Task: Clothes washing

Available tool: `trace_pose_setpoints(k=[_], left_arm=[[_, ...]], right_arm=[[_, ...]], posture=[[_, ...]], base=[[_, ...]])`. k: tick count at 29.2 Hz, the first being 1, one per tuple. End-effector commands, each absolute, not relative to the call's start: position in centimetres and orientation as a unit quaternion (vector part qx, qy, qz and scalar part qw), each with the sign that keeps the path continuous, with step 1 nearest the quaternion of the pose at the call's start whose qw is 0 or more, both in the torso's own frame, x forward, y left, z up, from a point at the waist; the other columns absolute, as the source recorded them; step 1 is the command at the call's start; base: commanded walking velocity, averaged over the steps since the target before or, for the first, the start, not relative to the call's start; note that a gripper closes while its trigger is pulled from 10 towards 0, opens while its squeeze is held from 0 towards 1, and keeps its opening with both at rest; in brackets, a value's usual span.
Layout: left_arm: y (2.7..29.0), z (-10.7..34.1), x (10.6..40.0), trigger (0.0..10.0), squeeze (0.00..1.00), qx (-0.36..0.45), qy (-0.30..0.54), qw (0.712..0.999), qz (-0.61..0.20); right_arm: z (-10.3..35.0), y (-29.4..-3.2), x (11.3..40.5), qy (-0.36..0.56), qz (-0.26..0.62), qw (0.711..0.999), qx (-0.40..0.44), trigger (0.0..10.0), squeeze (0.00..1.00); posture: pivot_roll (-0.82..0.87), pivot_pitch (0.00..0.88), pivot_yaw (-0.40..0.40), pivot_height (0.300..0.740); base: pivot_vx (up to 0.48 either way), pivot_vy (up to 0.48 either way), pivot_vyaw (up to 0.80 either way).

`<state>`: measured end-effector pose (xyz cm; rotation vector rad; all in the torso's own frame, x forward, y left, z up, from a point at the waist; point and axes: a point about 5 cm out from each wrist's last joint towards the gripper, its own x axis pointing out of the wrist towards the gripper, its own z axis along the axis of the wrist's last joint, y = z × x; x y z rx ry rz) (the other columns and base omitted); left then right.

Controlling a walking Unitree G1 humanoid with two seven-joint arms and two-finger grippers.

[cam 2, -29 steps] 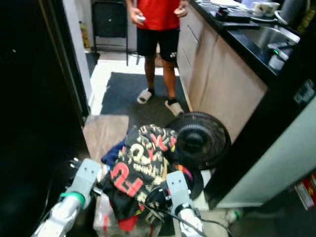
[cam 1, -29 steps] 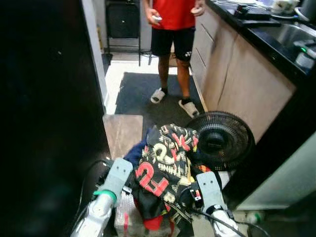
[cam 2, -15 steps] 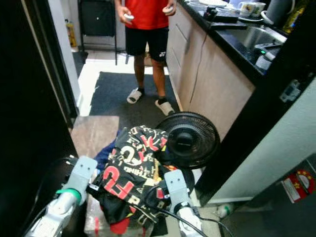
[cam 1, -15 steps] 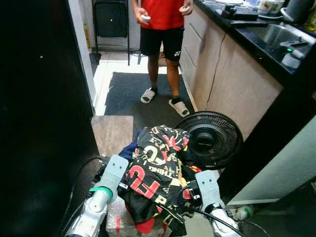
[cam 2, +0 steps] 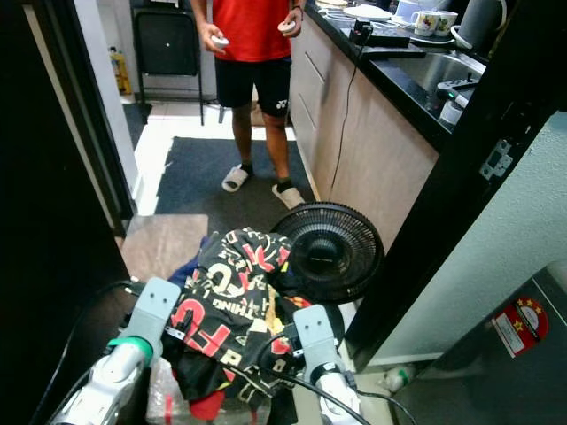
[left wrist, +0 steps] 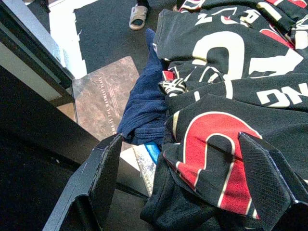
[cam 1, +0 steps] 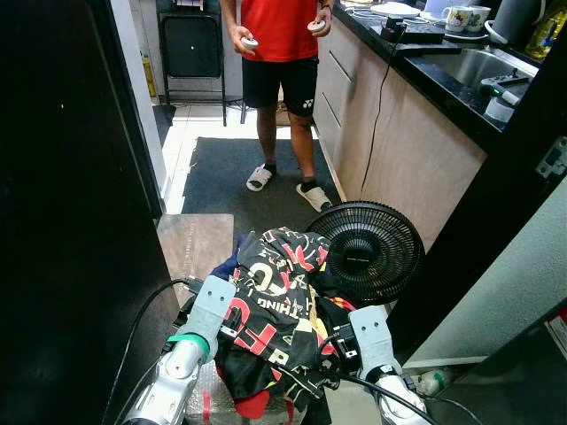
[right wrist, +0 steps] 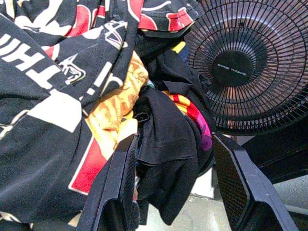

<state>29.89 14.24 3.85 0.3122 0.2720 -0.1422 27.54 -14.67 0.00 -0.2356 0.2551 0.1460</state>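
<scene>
A heaped bundle of clothes topped by a black shirt printed with red and cream lettering (cam 1: 279, 305) sits between the two arms, just beside a round black wire-grille floor fan (cam 1: 376, 251). The left gripper (left wrist: 183, 187) and right gripper (right wrist: 175, 185) each have their black fingers spread apart, held near opposite sides of the bundle. A person in a red top and black shorts (cam 1: 279, 53) stands on the dark floor mat (cam 1: 226, 173) beyond, a small white controller in each hand.

Soft printed cloth shirt (cam 1: 279, 305), black plastic-grilled fan (cam 1: 365, 251), glossy countertop (cam 1: 443, 75).
</scene>
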Motion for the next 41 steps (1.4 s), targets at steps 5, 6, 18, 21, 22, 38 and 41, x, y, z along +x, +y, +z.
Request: trace_pose_setpoints(k=[5, 6, 18, 21, 22, 38, 41], left_arm=[[14.17, 3.64, 29.81, 10.0, 0.0, 0.143, 0.142, 0.977, -0.066], [14.17, 3.64, 29.81, 10.0, 0.0, 0.143, 0.142, 0.977, -0.066], [14.62, 3.57, 29.74, 10.0, 0.0, 0.14, 0.145, 0.978, -0.059], [14.59, 3.58, 29.74, 10.0, 0.0, 0.148, 0.144, 0.976, -0.061], [14.52, 3.59, 29.76, 10.0, 0.0, 0.16, 0.142, 0.975, -0.065], [14.26, 3.66, 29.95, 10.0, 0.0, 0.165, 0.139, 0.974, -0.071], [14.22, 3.69, 29.98, 10.0, 0.0, 0.165, 0.138, 0.974, -0.071]], right_arm=[[-0.63, -14.78, 26.93, 0.139, 0.074, 0.981, -0.116, 10.0, 0.0], [-0.63, -14.78, 26.93, 0.139, 0.074, 0.981, -0.116, 10.0, 0.0], [-0.82, -14.78, 26.73, 0.144, 0.076, 0.98, -0.115, 10.0, 0.0], [-0.82, -14.78, 26.72, 0.144, 0.076, 0.98, -0.115, 10.0, 0.0], [-0.82, -14.79, 26.73, 0.144, 0.076, 0.98, -0.115, 10.0, 0.0], [-0.85, -14.99, 26.73, 0.145, 0.076, 0.979, -0.118, 10.0, 0.0], [-0.83, -15.02, 26.76, 0.145, 0.076, 0.979, -0.118, 10.0, 0.0]], posture=[[0.12, 0.0, 0.005, 0.74], [0.12, 0.0, 0.005, 0.74], [0.12, 0.0, 0.007, 0.74], [0.12, 0.0, 0.007, 0.74], [0.12, 0.0, 0.006, 0.74], [0.12, 0.0, 0.007, 0.74], [0.12, 0.0, 0.006, 0.74]], base=[[0.0, 0.0, 0.0], [0.0, 0.0, 0.0], [0.0, 0.36, 0.0], [0.0, 0.0, 0.0], [0.0, 0.0, 0.0], [0.0, -0.251, 0.0], [0.0, -0.331, 0.0]])
